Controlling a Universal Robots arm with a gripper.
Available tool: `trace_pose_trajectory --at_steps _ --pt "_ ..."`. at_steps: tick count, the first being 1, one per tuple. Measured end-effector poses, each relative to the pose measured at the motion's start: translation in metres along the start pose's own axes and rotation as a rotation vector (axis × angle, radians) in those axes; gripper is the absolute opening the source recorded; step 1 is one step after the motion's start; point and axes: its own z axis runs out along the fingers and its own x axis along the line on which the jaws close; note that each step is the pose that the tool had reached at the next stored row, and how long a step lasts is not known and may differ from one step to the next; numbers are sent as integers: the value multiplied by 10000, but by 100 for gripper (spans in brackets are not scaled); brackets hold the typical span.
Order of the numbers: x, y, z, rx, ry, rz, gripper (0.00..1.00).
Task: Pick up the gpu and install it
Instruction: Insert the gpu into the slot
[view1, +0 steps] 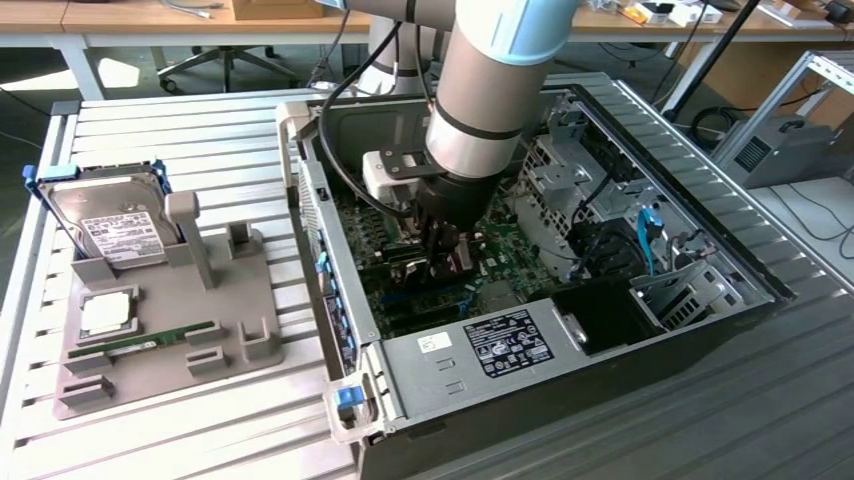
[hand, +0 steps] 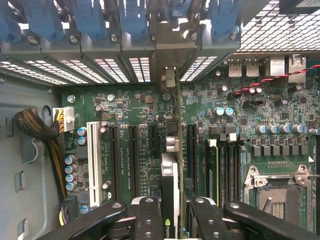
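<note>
While the fingers (hand: 148, 220) clench the gpu (hand: 170, 187) edge-on between them over the motherboard (hand: 280, 125), any tilt risks jamming its contact edge.

Slatted metal table (view1: 174, 130), exterior view. Resting directly on it: grey parts holder (view1: 160, 385) at 8 o'clock; open computer case (view1: 561, 410), on its side, from centre to 4 o'clock.

Arm (view1: 487, 90) points steeply down, end effector (hand: 175, 209) (pinching the gpu (hand: 169, 182)) vertical.
</note>
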Motion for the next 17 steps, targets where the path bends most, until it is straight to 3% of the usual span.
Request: trace_pose_trajectory --at_steps 17 --pt "0 0 6 6 -17 407 27"
